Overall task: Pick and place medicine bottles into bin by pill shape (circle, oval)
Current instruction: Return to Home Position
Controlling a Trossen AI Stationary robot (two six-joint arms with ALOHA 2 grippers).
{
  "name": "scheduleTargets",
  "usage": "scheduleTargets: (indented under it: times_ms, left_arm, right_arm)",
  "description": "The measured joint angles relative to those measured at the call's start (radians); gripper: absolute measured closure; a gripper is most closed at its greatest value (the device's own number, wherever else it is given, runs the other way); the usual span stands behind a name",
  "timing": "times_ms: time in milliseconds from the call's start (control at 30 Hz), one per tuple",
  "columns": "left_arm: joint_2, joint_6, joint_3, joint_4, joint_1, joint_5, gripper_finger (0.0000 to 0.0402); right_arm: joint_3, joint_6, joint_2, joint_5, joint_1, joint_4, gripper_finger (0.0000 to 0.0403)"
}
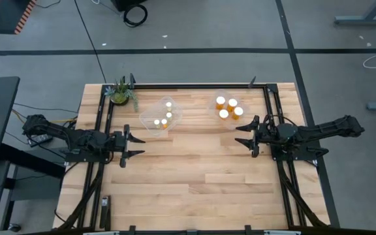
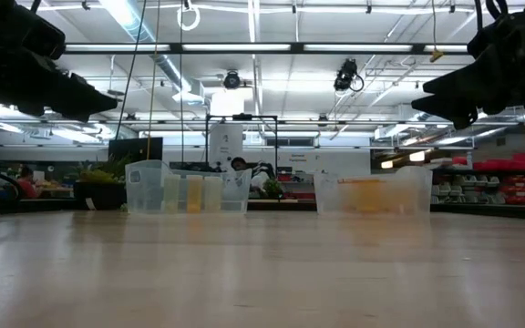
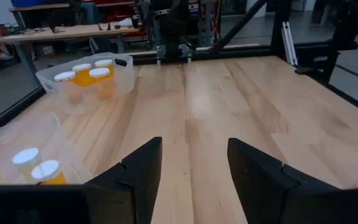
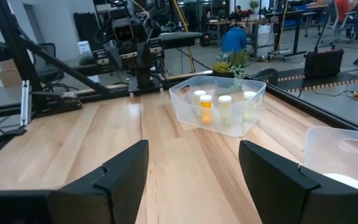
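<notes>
**Near half of the worktop** (image 1: pixel 194 183): bare wood, and no bottle shows on it.

**Mid-worktop:** The left gripper (image 1: pixel 139 145) hangs by the left edge and the right gripper (image 1: pixel 240 136) by the right edge. Their tips face each other, well apart. Each has its fingers partly open with nothing between them. The low view shows both raised off the wood.

**Far edge:** Two clear bins stand here.
- The left bin (image 4: pixel 182 109) holds four small bottles, three pale and one orange.
- The right bin (image 3: pixel 120 78) holds four orange bottles (image 1: pixel 232 102).
- A potted plant (image 1: pixel 121 93) stands at the far left corner.

**Hazards, judged for the retreat to rest:**
1. The right gripper's far finger lies near the near rim of the right bin. A swing toward the far edge, or a drop in height while turning, could catch that rim with a finger. The bin looks light, so it would likely slide or tip, and the upright bottles inside could topple.
2. The left gripper has more margin from the left bin. The cause is the same but contact is less likely.
3. The sorting cannot be verified, because the pills are not visible.
</notes>
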Motion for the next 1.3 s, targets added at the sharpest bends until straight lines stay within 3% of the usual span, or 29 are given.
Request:
scheduleTargets:
  times_ms: [267,500,1300]
  left_arm:
    - [0.000,-0.001,0.000,0.000,0.000,0.000,0.0205]
    - [0.000,0.181,0.000,0.022,0.000,0.000,0.0209]
    - [0.000,0.178,0.000,0.024,0.000,0.000,0.0205]
  right_arm:
    - [0.000,-0.062,0.000,0.003,0.000,0.000,0.0146]
    - [0.000,-0.071,0.000,0.003,0.000,0.000,0.0146]
    - [0.000,-0.072,0.000,0.003,0.000,0.000,0.0146]
